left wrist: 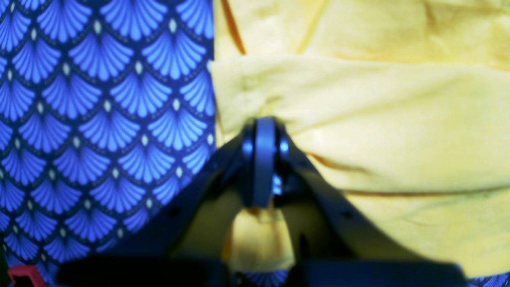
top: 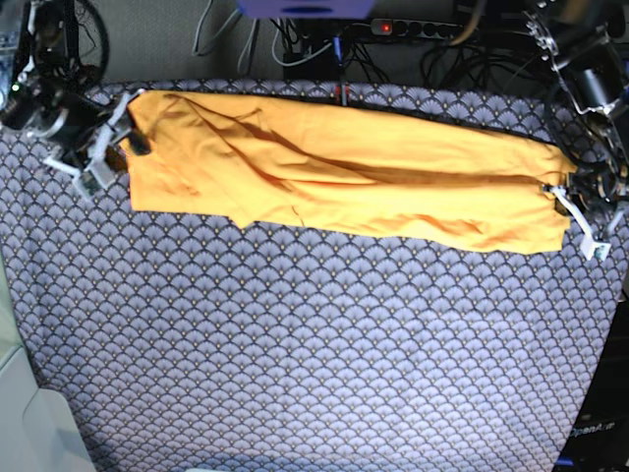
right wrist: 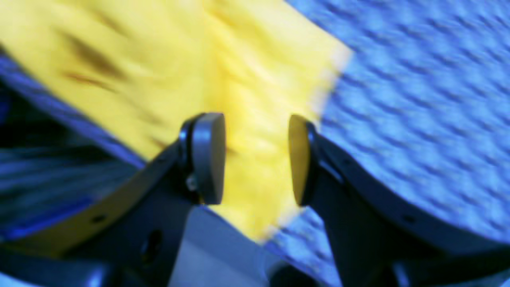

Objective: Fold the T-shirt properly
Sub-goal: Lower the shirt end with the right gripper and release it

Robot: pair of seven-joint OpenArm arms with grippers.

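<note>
The yellow-orange T-shirt (top: 344, 172) lies as a long band across the far part of the table, folded lengthwise and creased. My left gripper (left wrist: 263, 133) is shut on the T-shirt (left wrist: 358, 119) at the hem, with fabric bunched between its fingers. In the base view it is at the band's right end (top: 568, 197). My right gripper (right wrist: 255, 159) is open, and its pads (right wrist: 209, 157) stand apart well above a corner of the T-shirt (right wrist: 179, 59). In the base view it is at the band's left end (top: 120, 147). The right wrist view is blurred.
A scale-patterned blue-grey cloth (top: 314, 344) covers the table. Cables and a power strip (top: 413, 29) run behind the far edge. A pale surface (top: 29, 423) sits at the near left corner. A red part (left wrist: 24, 275) shows at the left wrist view's bottom left.
</note>
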